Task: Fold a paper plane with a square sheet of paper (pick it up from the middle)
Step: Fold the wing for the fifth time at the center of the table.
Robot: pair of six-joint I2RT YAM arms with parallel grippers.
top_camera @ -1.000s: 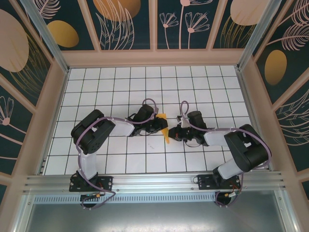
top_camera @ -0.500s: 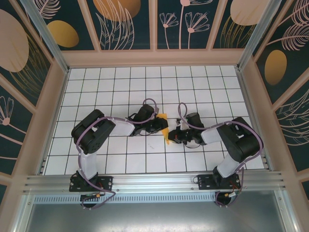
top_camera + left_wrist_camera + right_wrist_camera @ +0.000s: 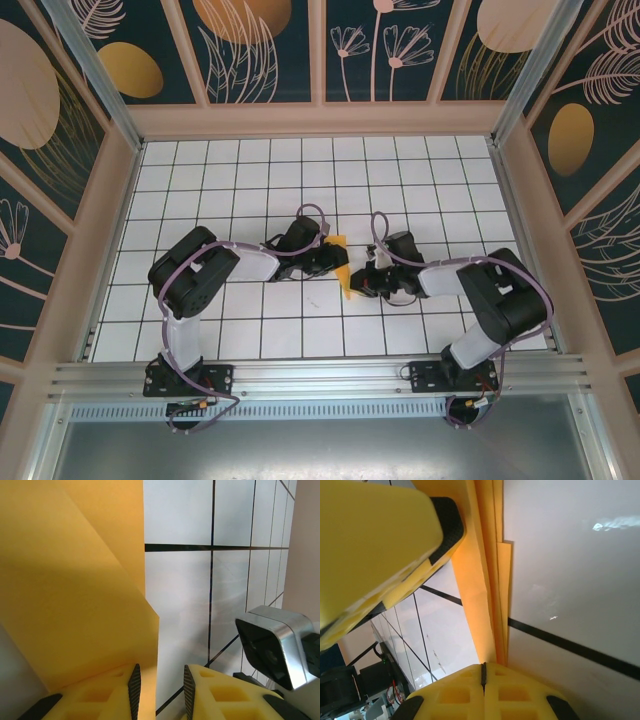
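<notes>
Several layers of folded paper [image 3: 344, 270], which I am judging light, floppy and easily torn, are sitting mid-frame in the top view, with my right gripper [image 3: 482, 670] clenching their stiffer creased edge and my left gripper [image 3: 160, 675] straddling them ajar.

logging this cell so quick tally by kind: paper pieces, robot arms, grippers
folded yellow paper: 1
robot arms: 2 (left arm, right arm)
grippers: 2 (left gripper, right gripper)
total: 5
</notes>
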